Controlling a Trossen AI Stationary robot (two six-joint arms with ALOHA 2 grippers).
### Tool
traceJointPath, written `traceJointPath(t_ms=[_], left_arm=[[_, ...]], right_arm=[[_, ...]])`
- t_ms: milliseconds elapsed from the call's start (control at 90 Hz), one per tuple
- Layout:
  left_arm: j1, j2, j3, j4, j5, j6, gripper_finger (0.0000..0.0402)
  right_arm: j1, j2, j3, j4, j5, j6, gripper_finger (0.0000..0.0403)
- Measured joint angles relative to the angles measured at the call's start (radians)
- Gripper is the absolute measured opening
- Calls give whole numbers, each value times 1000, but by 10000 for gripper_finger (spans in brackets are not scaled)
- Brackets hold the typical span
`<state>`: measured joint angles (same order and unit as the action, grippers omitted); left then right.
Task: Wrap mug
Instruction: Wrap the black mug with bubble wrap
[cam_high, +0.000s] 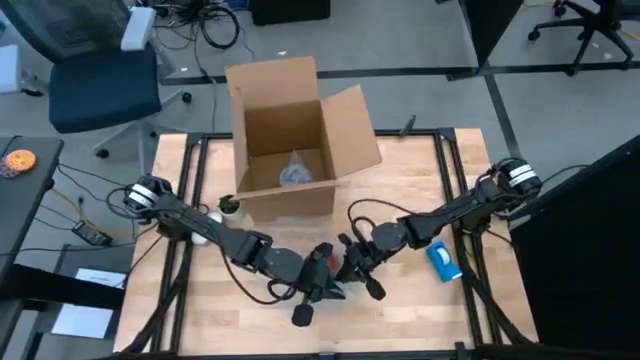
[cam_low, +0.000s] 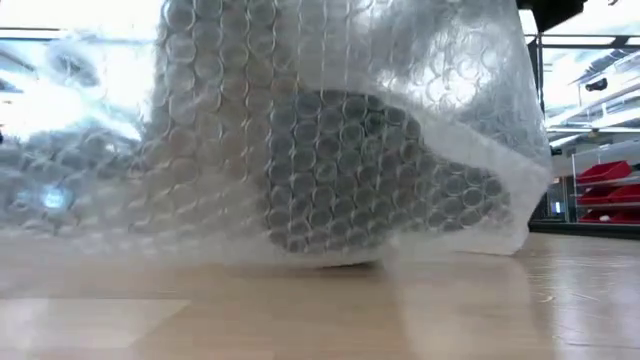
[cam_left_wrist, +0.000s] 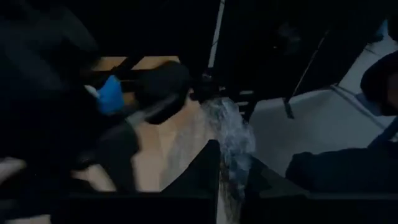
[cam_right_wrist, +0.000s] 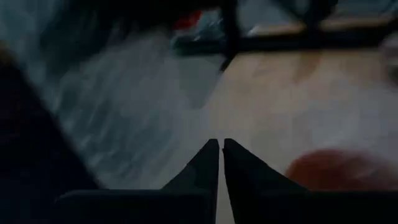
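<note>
A sheet of bubble wrap (cam_low: 330, 130) hangs across almost the whole low view, its lower edge on the table, with a dark shape behind it. The mug shows as a red spot (cam_high: 320, 262) between the two grippers near the table's front middle, and as a red blur (cam_right_wrist: 329, 169) in the right wrist view. My left gripper (cam_high: 322, 287) is shut on the wrap. My right gripper (cam_right_wrist: 219, 149) stands close beside it with its fingers together, wrap (cam_right_wrist: 124, 106) lying next to it. My left gripper pinches a gathered, bunched part of the bubble wrap (cam_left_wrist: 229, 146) between its two fingers; the bunch runs out forward from between them. How many layers it has cannot be told. My right gripper is shut; I cannot tell whether it touches the wrap or the mug.
An open cardboard box (cam_high: 290, 140) with some wrap inside stands at the table's far middle. A blue object (cam_high: 445, 262) lies at the right, and a white object (cam_high: 200, 236) and a small dark one (cam_high: 228, 205) at the left. The arms cross the table's middle.
</note>
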<state>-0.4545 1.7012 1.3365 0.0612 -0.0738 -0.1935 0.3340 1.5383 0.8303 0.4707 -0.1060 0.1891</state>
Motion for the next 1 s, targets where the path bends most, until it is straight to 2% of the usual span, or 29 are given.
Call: traceJointPath(t_ms=[122,300,567,678,811,1000], left_arm=[[0,0,0,1,1,-13,0],[1,0,0,27,-6,-15,0],[8,-3,0,15,-106,-20,0],[9,-20,0,-41,-186,-20,0],[8,-61,0,-110,-326,-24,0],[6,-72,0,-162,-394,-23,0]], right_arm=[[-30,-9,1,-2,71,-26,0],[-58,28,0,-6,76,-12,0],[-47,64,0,12,-47,25,0],[-47,64,0,13,-101,31,0],[-48,63,0,-1,-107,48,0],[-55,63,0,6,-107,52,0]])
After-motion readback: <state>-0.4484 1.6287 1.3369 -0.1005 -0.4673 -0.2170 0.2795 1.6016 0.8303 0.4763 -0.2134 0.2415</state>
